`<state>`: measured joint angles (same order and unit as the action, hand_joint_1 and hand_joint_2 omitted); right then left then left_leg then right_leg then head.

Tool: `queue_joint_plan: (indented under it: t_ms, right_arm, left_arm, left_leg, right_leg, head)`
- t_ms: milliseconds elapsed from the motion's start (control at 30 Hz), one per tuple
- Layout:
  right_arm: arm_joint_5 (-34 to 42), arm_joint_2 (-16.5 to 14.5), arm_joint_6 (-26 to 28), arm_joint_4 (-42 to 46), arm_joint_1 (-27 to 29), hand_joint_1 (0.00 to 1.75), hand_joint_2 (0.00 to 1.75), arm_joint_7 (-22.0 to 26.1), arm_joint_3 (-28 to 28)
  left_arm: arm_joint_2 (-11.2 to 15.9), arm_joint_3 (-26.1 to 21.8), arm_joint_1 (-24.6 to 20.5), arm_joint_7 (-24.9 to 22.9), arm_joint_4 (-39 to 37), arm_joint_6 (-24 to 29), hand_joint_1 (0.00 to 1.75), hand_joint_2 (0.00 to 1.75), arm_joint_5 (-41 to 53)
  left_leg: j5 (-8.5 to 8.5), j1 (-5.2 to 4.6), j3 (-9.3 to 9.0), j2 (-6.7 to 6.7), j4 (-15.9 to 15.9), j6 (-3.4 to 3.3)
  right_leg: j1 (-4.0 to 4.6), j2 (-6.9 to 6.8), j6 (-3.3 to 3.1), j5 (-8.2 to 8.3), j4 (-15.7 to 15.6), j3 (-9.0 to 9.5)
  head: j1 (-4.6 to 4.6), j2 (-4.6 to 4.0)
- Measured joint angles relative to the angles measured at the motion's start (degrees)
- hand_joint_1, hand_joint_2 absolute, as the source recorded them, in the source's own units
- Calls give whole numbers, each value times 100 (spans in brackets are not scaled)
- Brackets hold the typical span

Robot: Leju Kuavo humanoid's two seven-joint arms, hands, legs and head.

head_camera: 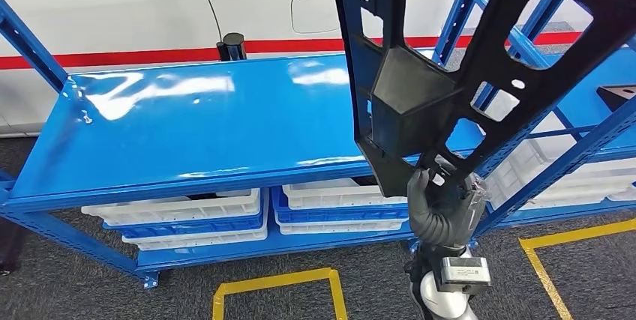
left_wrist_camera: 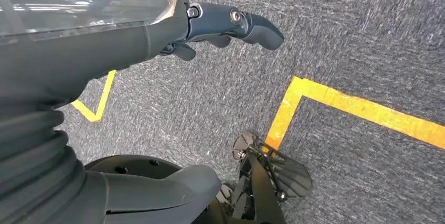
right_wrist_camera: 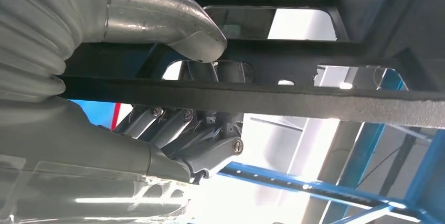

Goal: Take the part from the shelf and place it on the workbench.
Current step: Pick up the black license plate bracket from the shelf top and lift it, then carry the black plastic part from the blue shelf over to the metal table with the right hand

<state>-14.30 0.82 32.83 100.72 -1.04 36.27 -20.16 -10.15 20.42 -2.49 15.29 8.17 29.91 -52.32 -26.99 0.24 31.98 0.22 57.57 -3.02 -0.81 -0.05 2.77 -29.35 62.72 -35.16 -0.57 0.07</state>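
Now the right hand (head_camera: 442,204) grips the black part (head_camera: 450,58) by its lower end, its long axis rising above the hand, the blue surface (head_camera: 195,125) lying ahead to the left; the left hand (left_wrist_camera: 225,24) hangs empty, fingers apart.

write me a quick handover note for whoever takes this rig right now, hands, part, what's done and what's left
Right hand: grips the black part by its lower edge and holds it upright, high in front of the head camera.
Left hand: holds nothing, hangs over the grey floor.
Part: in the air above the front edge of the blue shelf, not touching it.
Done: part picked up.
Left: carry it away to the workbench, set it down and let go.
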Motion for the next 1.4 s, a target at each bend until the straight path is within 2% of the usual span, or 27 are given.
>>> queue_joint_plan:
  t_ms: [67, 100, 133, 167, 233, 300, 367, 433, 467, 533, 600, 633, 667, 767, 800, 833, 933, 967, 1033, 1100, 1133, 1167, 1200, 1233, 1300, 1333, 1400]
  right_arm:
    - [6, 17, 5, 4, 18, 175, 175, 0, 3]
    - [15, 21, 6, 3, 24, 175, 175, -3, 7]
    - [29, 24, 6, 0, 23, 175, 175, -7, 13]
    - [45, 25, 4, -4, 11, 175, 175, -10, 23]
    - [75, 27, -9, -14, -52, 175, 175, -16, 41]
    - [98, 23, -39, -23, -138, 175, 175, -35, 52]
    - [120, 20, -80, -38, -198, 175, 175, -65, 66]
    - [139, 15, -109, -60, -231, 175, 175, -83, 78]
    - [145, 8, -117, -69, -249, 175, 175, -86, 80]
    - [147, -9, -125, -84, -276, 175, 175, -88, 83]
    - [147, -16, -127, -104, -283, 175, 175, -91, 87]
    - [147, -16, -127, -117, -283, 175, 175, -92, 87]
    - [148, -16, -127, -129, -284, 175, 175, -95, 88]
    - [157, -16, -141, -152, -298, 175, 175, -96, 92]
    - [163, -17, -154, -160, -313, 175, 175, -95, 94]
    - [175, -19, -170, -169, -331, 175, 175, -94, 95]
    - [250, -25, -217, -227, -389, 175, 175, -67, 92]
    - [282, -25, -225, -251, -405, 175, 175, -47, 90]
    - [332, -23, -229, -298, -430, 175, 175, 2, 85]
    - [364, -25, -229, -354, -443, 175, 175, 43, 80]
    - [375, -26, -229, -387, -447, 175, 175, 54, 78]
    - [381, -27, -228, -418, -450, 175, 175, 60, 76]
    - [385, -30, -227, -445, -456, 175, 175, 66, 75]
    - [390, -33, -225, -470, -470, 175, 175, 71, 74]
    - [399, -49, -219, -510, -524, 175, 175, 84, 70]
    - [412, -58, -216, -529, -551, 175, 175, 89, 67]
    - [451, -75, -215, -568, -587, 175, 175, 96, 64]
  left_arm:
    - [0, -8, 3, -24, 1, -77, 0, 175, -18]
    - [2, -13, 4, -78, 1, -144, 0, 175, -40]
    - [4, -20, 5, -148, 1, -212, 0, 175, -67]
    - [6, -28, 6, -225, 1, -277, 0, 175, -92]
    - [8, -40, 7, -328, 1, -347, 0, 175, -119]
    - [9, -45, 5, -370, 1, -370, 0, 175, -125]
    - [11, -47, 6, -381, 1, -375, 0, 175, -133]
    - [19, -50, 9, -384, 1, -379, 0, 175, -144]
    - [22, -51, 10, -384, 1, -381, 0, 175, -149]
    - [25, -52, 10, -384, 1, -386, 0, 175, -158]
    - [25, -55, 11, -384, 1, -390, 0, 175, -165]
    - [25, -56, 11, -384, 1, -390, 0, 175, -167]
    - [26, -57, 10, -384, 1, -390, 0, 175, -168]
    - [27, -60, 7, -384, 1, -393, 0, 175, -165]
    - [28, -60, 6, -384, 1, -397, 0, 175, -162]
    - [28, -61, 6, -384, 1, -400, 0, 175, -158]
    - [26, -64, 6, -384, 1, -409, 0, 175, -154]
    - [23, -64, 6, -386, 1, -414, 0, 175, -151]
    - [20, -64, 5, -386, 2, -421, 0, 175, -140]
    - [22, -64, 6, -373, 5, -423, 0, 175, -128]
    - [22, -64, 7, -364, 7, -423, 0, 175, -125]
    - [23, -64, 7, -357, 9, -423, 0, 175, -122]
    - [23, -64, 8, -352, 11, -426, 0, 175, -117]
    - [23, -63, 8, -351, 14, -437, 0, 175, -106]
    - [23, -59, 8, -350, 26, -477, 0, 175, -78]
    - [24, -56, 9, -351, 32, -496, 0, 175, -67]
    - [27, -52, 11, -360, 36, -510, 0, 175, -62]
  left_leg:
    - [40, -8, 66, 10, 2, -41]
    - [60, -13, 97, 13, 5, -48]
    - [80, -15, 120, 15, 7, -46]
    - [99, -16, 135, 15, 8, -39]
    - [132, -19, 147, 15, 14, -10]
    - [165, -45, 167, 18, 30, 38]
    - [209, -65, 190, 22, 37, 98]
    - [182, -61, 229, 12, 72, 159]
    - [63, -58, 285, 2, 186, 190]
    - [-392, -44, 514, -16, 768, 250]
    - [-795, -28, 739, -18, 1496, 293]
    - [-854, -21, 740, -16, 1648, 303]
    - [-811, -13, 627, -15, 1573, 307]
    - [-441, 2, -166, -19, 417, 284]
    - [-376, -6, -339, -27, 122, 257]
    - [-352, -21, -408, -35, -21, 223]
    - [-245, -54, -314, -28, -44, 73]
    - [-191, -50, -259, -15, -51, 17]
    - [-76, -40, -115, 13, -59, -56]
    - [46, -52, 32, 23, -52, -77]
    - [107, -58, 107, 27, -46, -76]
    - [165, -63, 175, 30, -42, -71]
    - [219, -65, 242, 30, -38, -61]
    - [270, -67, 298, 28, -35, -47]
    - [363, -85, 375, 26, -30, -1]
    - [412, -93, 396, 27, -32, 29]
    - [509, -101, 419, 29, -47, 90]
  right_leg:
    - [3, 2, -28, -373, 793, -327]
    - [4, 2, -18, -492, 1100, -441]
    - [5, 2, 9, -519, 1191, -442]
    - [5, 2, 47, -456, 1035, -319]
    - [6, 1, 107, -189, 175, 195]
    - [26, 4, 79, 5, -483, 556]
    - [51, 7, 4, 68, -579, 590]
    - [5, 2, -90, 134, -584, 533]
    - [-22, -4, -144, 175, -593, 499]
    - [-46, -14, -219, 263, -598, 407]
    - [-40, -20, -230, 348, -590, 290]
    - [-37, -22, -221, 386, -584, 235]
    - [-38, -23, -208, 424, -577, 186]
    - [-29, -16, -130, 514, -537, 76]
    - [-17, -15, -90, 543, -523, 49]
    - [-3, -16, -54, 573, -516, 29]
    - [-4, -25, 50, 638, -505, -28]
    - [-6, -24, 54, 550, -415, -83]
    - [-5, -18, -2, 118, 91, -270]
    - [4, -16, -34, -336, 836, -440]
    - [5, -16, -10, -418, 1079, -439]
    - [6, -15, 31, -395, 1131, -342]
    - [7, -15, 73, -294, 951, -136]
    - [9, -15, 98, -181, 577, 163]
    - [37, -10, 65, -124, -328, 776]
    - [56, -5, 33, -149, -623, 939]
    - [80, 2, -34, -163, -786, 974]
  head:
    - [10, -1]
    - [9, -1]
    - [11, -1]
    - [11, -1]
    - [13, -1]
    - [7, -1]
    - [1, 0]
    - [1, 0]
    - [-6, -1]
    - [-25, 0]
    - [-32, 0]
    - [-31, 0]
    - [-32, 0]
    - [-33, -1]
    - [-29, -1]
    - [-27, -1]
    - [-23, -1]
    - [-16, 0]
    - [3, 0]
    - [18, -1]
    - [18, -1]
    - [17, -1]
    - [18, -1]
    - [19, 0]
    - [15, -1]
    - [12, -1]
    - [7, -1]
